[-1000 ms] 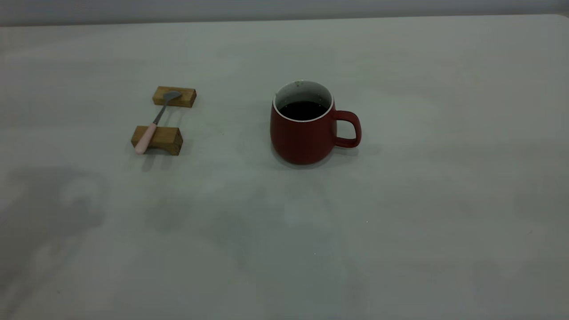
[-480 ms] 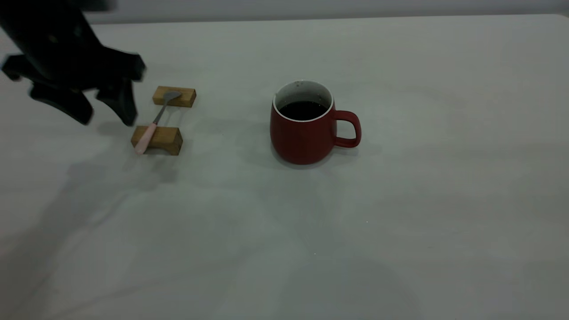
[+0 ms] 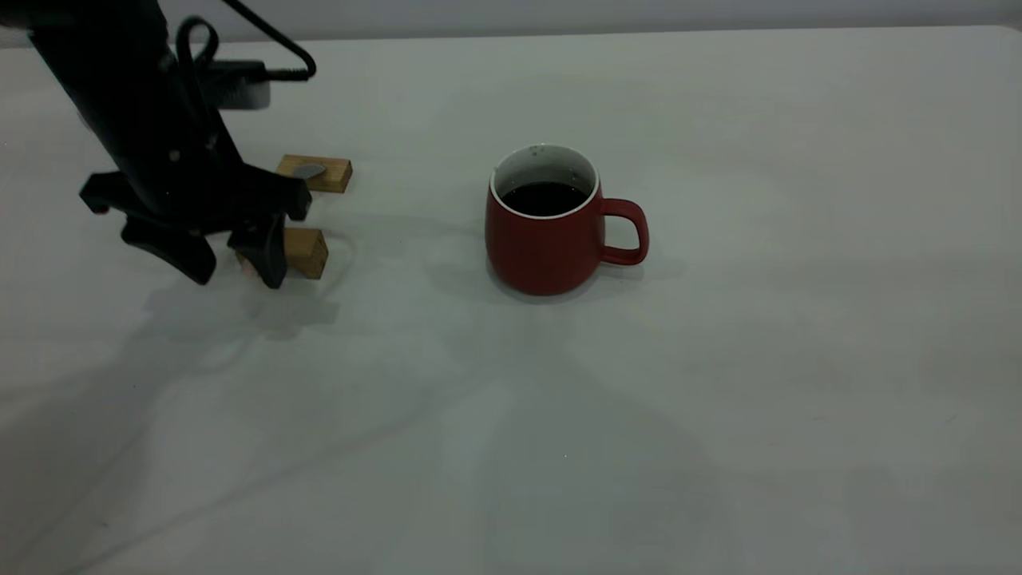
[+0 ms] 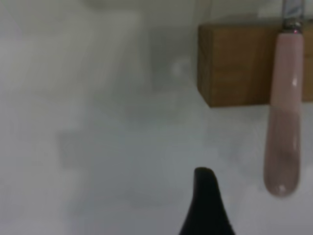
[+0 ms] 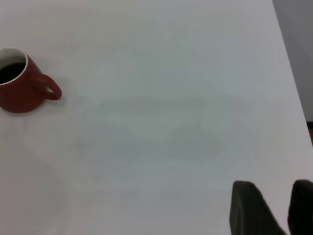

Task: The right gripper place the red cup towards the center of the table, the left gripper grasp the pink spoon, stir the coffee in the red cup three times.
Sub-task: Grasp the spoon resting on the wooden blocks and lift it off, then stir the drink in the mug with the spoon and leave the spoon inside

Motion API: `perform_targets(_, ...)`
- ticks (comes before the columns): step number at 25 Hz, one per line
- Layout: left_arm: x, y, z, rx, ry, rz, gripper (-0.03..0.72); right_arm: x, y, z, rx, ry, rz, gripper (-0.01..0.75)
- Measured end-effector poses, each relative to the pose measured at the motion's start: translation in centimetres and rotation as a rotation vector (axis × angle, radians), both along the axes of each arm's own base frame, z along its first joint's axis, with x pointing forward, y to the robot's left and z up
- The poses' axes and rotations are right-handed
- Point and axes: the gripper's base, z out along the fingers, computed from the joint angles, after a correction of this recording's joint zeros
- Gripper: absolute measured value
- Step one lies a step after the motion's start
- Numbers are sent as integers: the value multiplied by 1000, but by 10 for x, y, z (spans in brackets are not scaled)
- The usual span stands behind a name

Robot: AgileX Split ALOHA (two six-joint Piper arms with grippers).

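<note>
The red cup [image 3: 547, 239] stands upright near the middle of the table [image 3: 718, 415], holding dark coffee [image 3: 545, 197], its handle pointing right. The pink spoon [image 4: 285, 112] lies across two wooden blocks. In the exterior view only its grey bowl [image 3: 307, 170] shows, because the left gripper hides the rest. My left gripper [image 3: 237, 274] hangs open low over the near block [image 3: 306, 251], one finger on each side of the handle end. In the left wrist view one black fingertip [image 4: 205, 196] shows beside the handle, apart from it. My right gripper [image 5: 279, 208] is slightly open and empty, far from the cup [image 5: 22, 90].
The far wooden block [image 3: 327, 173] lies behind the left gripper. In the right wrist view the table's edge [image 5: 291, 73] runs close beside the right gripper. A black cable [image 3: 271, 40] loops off the left arm.
The left arm has come in from the upper left and dropped over the spoon's handle and near block, covering most of the spoon. The cup has not moved.
</note>
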Motion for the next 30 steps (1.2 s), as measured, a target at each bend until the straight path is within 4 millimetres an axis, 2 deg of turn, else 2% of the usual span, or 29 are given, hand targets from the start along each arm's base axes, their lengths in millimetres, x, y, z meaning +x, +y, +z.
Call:
perform_targets(6, 6, -1, -15, -6, -36, 1, 472, 0, 0, 0, 0, 0, 0, 237)
perform_targets(13, 15, -8, -11, -23, -21, 21, 155, 0, 0, 0, 0, 0, 0, 237)
perform_targets(16, 20, -11, -1, -30, 53, 41, 156, 0, 0, 0, 0, 0, 0, 237)
perform_targets(20, 26, -22, 34, -104, 183, 151, 156, 0, 0, 0, 0, 0, 0, 237)
perform_targets(23, 27, -37, 71, -230, 317, 323, 156, 0, 0, 0, 0, 0, 0, 237)
perform_targets(27, 23, -64, 111, -483, 595, 612, 156, 0, 0, 0, 0, 0, 0, 237)
perform_targets(30, 28, -84, 135, -723, 767, 784, 156, 0, 0, 0, 0, 0, 0, 237)
